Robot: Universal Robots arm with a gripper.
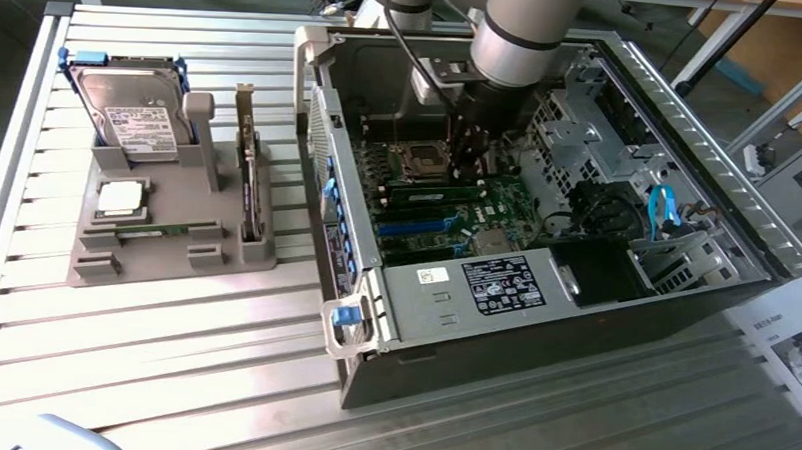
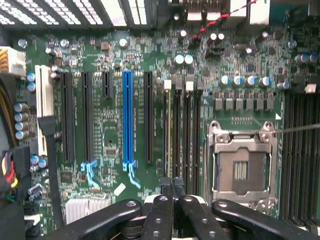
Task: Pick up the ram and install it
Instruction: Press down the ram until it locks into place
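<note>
Bench: I see a slatted silver metal bench (image 1: 169,377) carrying all the items.
Case: an open dark grey computer tower (image 1: 504,339) lies on its side toward the bench edge on the exterior view's right, with its green motherboard (image 2: 110,110) exposed.
Arm: the grey robot arm (image 1: 522,34) reaches down into the case from the far edge.
Gripper: the black two-finger gripper (image 1: 473,175) (image 2: 172,182) hangs low over the memory slots, between the blue expansion slot (image 2: 127,120) and the empty metal-framed CPU socket (image 2: 242,165).
Fingers: I find them pressed together with nothing between them.
Ram: the thin green ram stick (image 1: 429,197) (image 2: 168,130) stands on edge in a memory slot beside the socket. The fingertips sit over one end of it, and I cannot tell whether they touch it.
Latch: a white slot clip (image 2: 167,84) sits at the ram's far end.
Fixture: a grey plastic parts holder (image 1: 160,249) sits near the bench edge on the exterior view's left, well apart from the gripper.
Fixture contents: a silver hard drive with blue side rails (image 1: 132,116) stands at the holder's far end, a square silver CPU chip (image 1: 119,197) lies flat in front of it, and an upright expansion card with a metal bracket (image 1: 250,170) stands on the side facing the case.
</note>
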